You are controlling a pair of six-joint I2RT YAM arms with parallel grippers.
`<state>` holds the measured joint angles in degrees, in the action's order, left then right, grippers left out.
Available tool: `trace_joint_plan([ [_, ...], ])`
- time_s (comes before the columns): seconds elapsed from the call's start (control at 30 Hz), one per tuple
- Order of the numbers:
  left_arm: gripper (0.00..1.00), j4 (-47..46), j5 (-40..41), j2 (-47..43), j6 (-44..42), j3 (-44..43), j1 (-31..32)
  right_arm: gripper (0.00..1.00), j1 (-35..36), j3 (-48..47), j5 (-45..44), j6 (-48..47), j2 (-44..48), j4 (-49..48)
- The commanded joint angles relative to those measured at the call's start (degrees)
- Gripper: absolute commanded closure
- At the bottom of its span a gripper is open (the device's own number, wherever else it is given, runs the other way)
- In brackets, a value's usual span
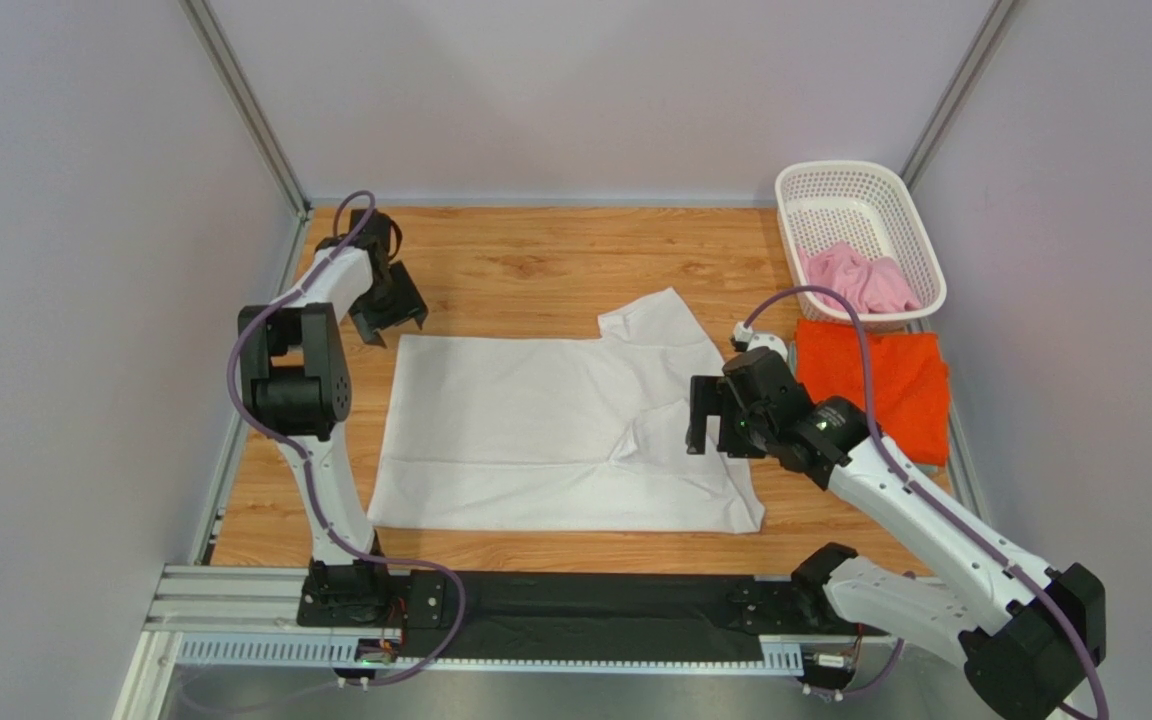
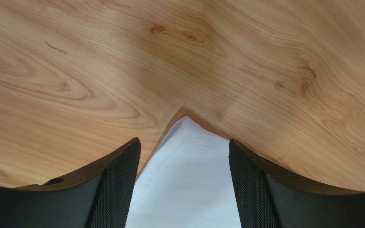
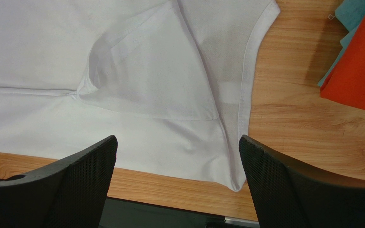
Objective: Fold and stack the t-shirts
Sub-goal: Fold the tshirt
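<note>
The white t-shirt (image 1: 537, 428) lies flat on the counter (image 1: 537, 270), long axis left-right. The left end effector (image 2: 184, 147), jaws wide, straddles its far-left corner. The right end effector (image 3: 177, 142), open wider, hovers over the sleeve end.

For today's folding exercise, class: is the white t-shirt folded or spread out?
Mostly spread. The white t-shirt lies flat on the table; only one sleeve is turned in onto the body.

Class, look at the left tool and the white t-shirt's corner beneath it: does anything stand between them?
Nothing visible does. The left tool is open above the white t-shirt, at its corner, with only bare table around it.
</note>
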<state>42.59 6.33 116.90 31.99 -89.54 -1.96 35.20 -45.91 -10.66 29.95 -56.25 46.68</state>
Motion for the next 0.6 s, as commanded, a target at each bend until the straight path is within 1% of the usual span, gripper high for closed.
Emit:
trace_joint_plan([
  [0.0,0.28,0.9,-1.9,0.4,-1.8,-1.0,-0.1,0.0,0.1,0.3,-1.6,-1.0,0.5,-0.1],
  [0.07,0.28,0.5,-3.0,0.8,-1.3,0.3,0.0,0.0,0.1,0.3,-1.8,-0.9,0.2,0.0],
  [0.1,0.32,0.1,-4.3,1.0,-1.4,0.8,0.0,0.0,0.1,0.3,-1.8,-0.9,0.1,0.0],
  [0.17,0.36,-0.1,-4.7,1.7,-1.2,1.1,0.0,0.0,0.0,0.3,-1.7,-0.7,0.2,0.0],
  [0.2,0.41,0.0,-4.9,2.0,-1.4,1.2,0.0,0.0,0.1,0.4,-1.7,-0.8,0.3,0.0],
  [0.27,0.45,0.0,-4.9,2.4,-1.3,1.6,0.0,0.0,0.1,0.5,-1.6,-0.9,0.8,0.0],
  [0.33,0.54,0.0,-4.9,2.4,-1.3,2.0,0.0,0.0,0.1,0.6,-1.7,-0.8,1.4,0.1],
  [0.37,0.56,0.0,-5.0,2.1,-1.1,2.8,0.0,0.0,0.1,0.7,-1.7,-0.7,1.7,0.3],
  [0.57,0.57,0.0,-2.9,1.7,-1.6,4.1,0.0,0.0,0.1,1.1,-1.6,-0.4,2.2,0.3],
])
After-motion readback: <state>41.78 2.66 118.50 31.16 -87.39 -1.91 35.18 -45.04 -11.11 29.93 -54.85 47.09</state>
